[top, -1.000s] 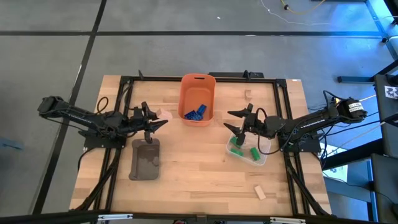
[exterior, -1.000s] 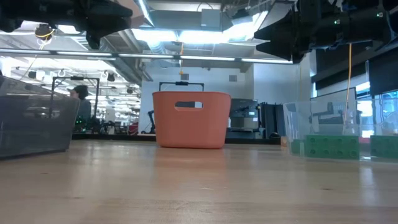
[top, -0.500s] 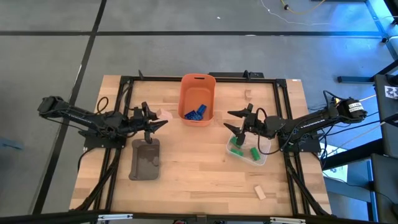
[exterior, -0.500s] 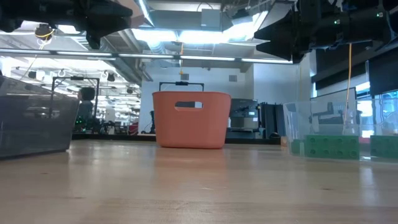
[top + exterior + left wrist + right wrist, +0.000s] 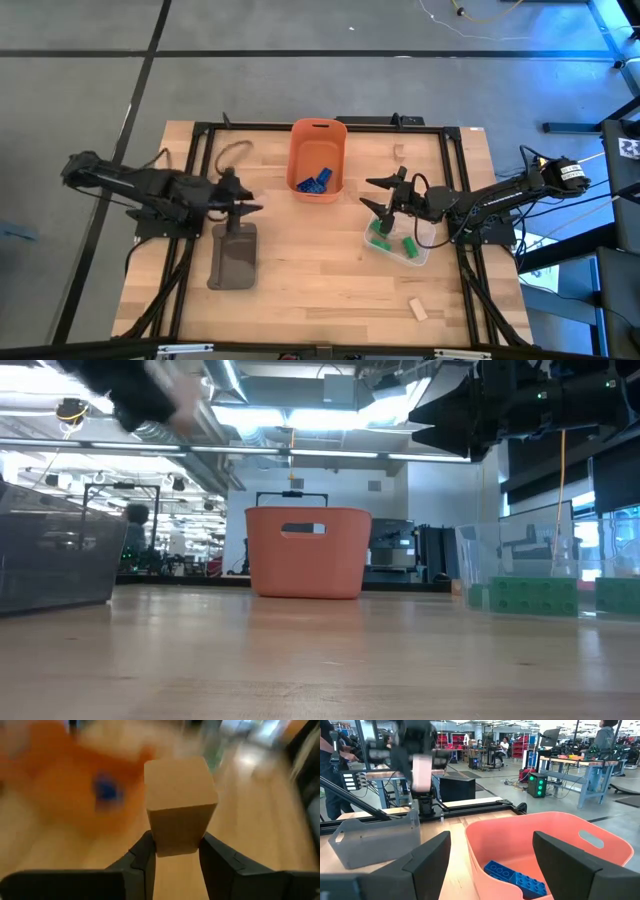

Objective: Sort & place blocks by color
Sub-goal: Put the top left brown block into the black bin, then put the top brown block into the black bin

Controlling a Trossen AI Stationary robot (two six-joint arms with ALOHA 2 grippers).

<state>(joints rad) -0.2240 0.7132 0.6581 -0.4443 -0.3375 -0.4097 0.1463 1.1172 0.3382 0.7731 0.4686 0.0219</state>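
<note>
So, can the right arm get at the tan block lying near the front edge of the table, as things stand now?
Probably yes. The right gripper is open and holds nothing, and the tan block lies alone on bare table, on the right arm's own side. Only the clear tray with green blocks sits between.

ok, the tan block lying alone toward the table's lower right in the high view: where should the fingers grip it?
Take the tan block across its two long sides, coming straight down from above. It lies flat and slanted on bare table, nothing beside it, so turn the wrist to match the slant.
</note>
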